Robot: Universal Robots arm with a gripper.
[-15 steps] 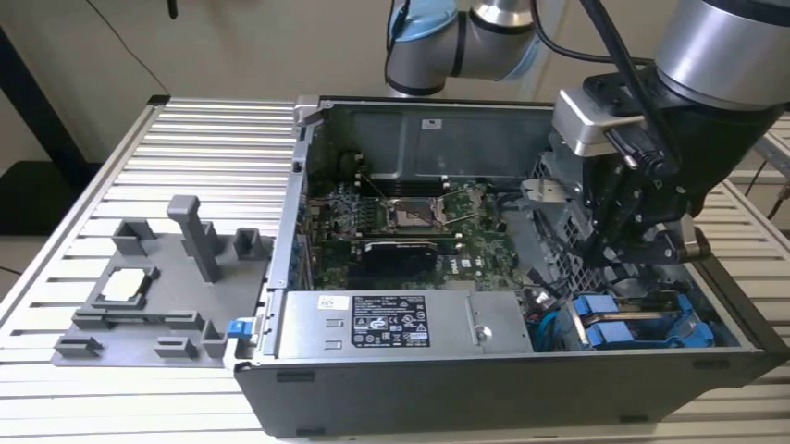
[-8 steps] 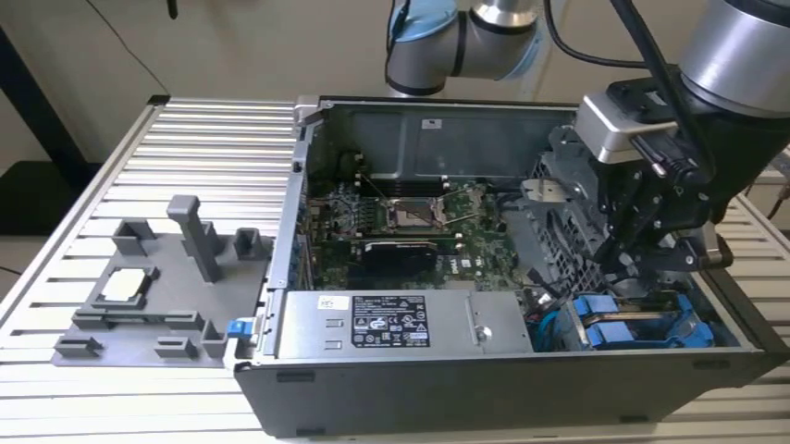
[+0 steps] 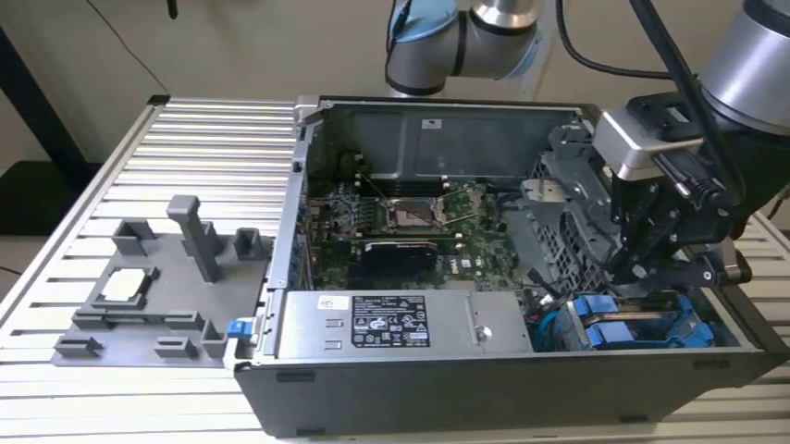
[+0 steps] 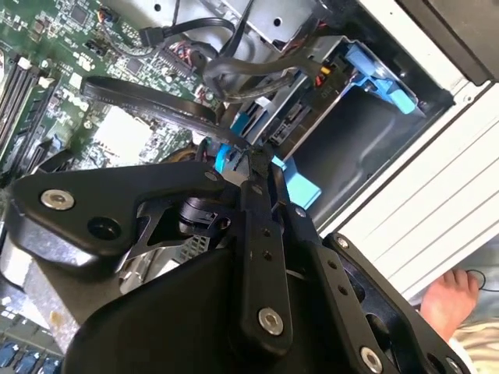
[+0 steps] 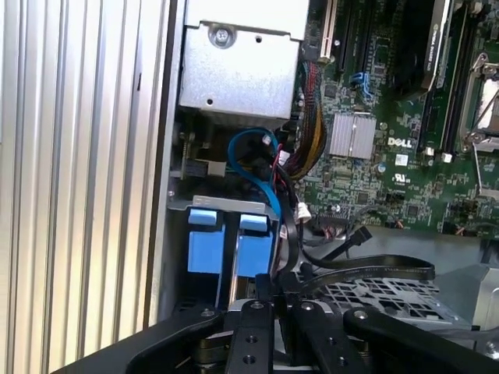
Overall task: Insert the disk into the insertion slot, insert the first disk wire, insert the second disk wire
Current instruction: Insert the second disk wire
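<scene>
The disk's blue carrier end [image 5: 256,248] sits pushed into the insertion slot [image 5: 181,204] of the grey drive cage, beside a second blue carrier end [image 5: 206,243]. In the exterior view both blue ends [image 3: 608,321] lie at the case's front right corner. My gripper [image 3: 637,277] hangs just above them. Its fingers [image 5: 269,300] stand close together on the end of a black flat disk wire [image 5: 366,273], right at the disk's end. In the second wrist view the gripper [image 4: 253,162] touches the blue carrier [image 4: 302,187], and the black wire [image 4: 148,101] runs off from the fingertips.
A grey labelled power-supply box [image 3: 383,324] fills the case's front. The motherboard [image 3: 408,222] lies behind it. A blue cable [image 5: 253,156] and a bundle of coloured wires [image 5: 308,132] crowd the space by the cage. A grey fixture [image 3: 161,277] stands on the slatted table [image 3: 210,129].
</scene>
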